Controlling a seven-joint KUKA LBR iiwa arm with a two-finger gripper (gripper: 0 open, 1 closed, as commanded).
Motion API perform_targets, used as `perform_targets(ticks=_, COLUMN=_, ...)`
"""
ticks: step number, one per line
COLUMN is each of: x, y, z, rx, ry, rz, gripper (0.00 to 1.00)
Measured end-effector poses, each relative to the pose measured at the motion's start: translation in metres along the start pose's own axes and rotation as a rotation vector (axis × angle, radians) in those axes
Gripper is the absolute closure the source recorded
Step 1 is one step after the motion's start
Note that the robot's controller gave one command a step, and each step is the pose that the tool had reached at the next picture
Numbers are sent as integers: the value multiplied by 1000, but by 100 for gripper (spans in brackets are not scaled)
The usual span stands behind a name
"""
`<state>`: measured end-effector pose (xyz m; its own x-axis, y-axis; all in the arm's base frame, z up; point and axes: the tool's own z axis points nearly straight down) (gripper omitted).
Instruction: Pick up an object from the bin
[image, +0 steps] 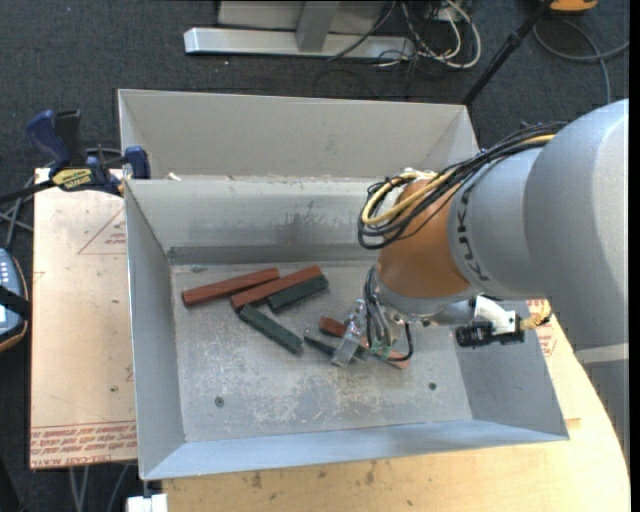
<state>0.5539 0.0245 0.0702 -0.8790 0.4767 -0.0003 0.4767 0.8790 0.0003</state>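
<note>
Left to right in grey bin: 2 long reddish-brown bars, left bar and right bar, touching. 3 dark green bars, upper green bar, lower green bar and one partly under gripper. 1 more long reddish-brown bar mid-bin, partly under gripper. Can't tell if it's clenched or released.

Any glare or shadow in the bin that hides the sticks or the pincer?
Camera view: no hard glare, just a dull sheen on the back wall of the bin. Brown sticks and green sticks are evenly lit. The arm throws a soft shadow round the pincer and covers the floor behind it.
</note>
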Motion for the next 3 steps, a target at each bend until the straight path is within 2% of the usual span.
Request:
perform_targets(ticks=2, x=2, y=-1, z=-11, rx=3, ry=6, rz=-1, gripper=100)
perform_targets(ticks=3, x=2, y=-1, z=-29, rx=2, ry=5, rz=-2, gripper=100)
